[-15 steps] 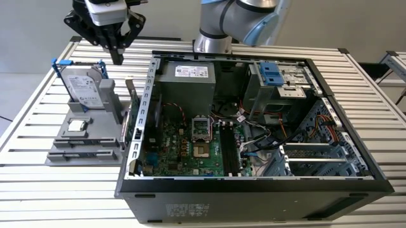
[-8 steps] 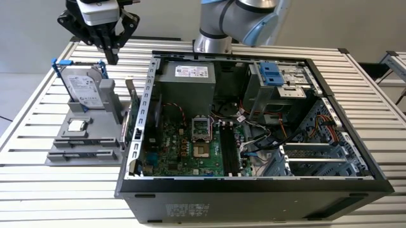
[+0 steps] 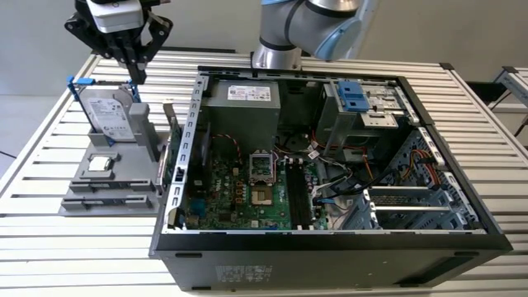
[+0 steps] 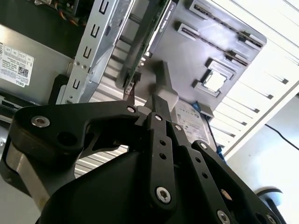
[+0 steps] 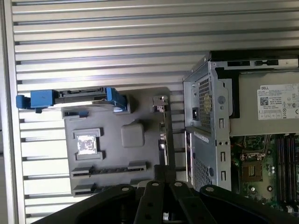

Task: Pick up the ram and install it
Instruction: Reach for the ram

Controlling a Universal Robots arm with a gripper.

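**A:** Quick count?

**B:** 2 ram sticks, 1 hard drive w/ blue clips, 1 processor chip, 1 grey holder, 1 open PC case. All on the slatted surface.

**A:** Jaws?

**B:** Gripper jaws clenched, nothing btwn them, hovering right over the drive's top edge.

**A:** Ram?

**B:** Below the jaws, off toward the end of the holder away from the drive. They stand on edge in the holder, one in each of the two long slots. Long, thin, dark, edge-on in the second wrist view.
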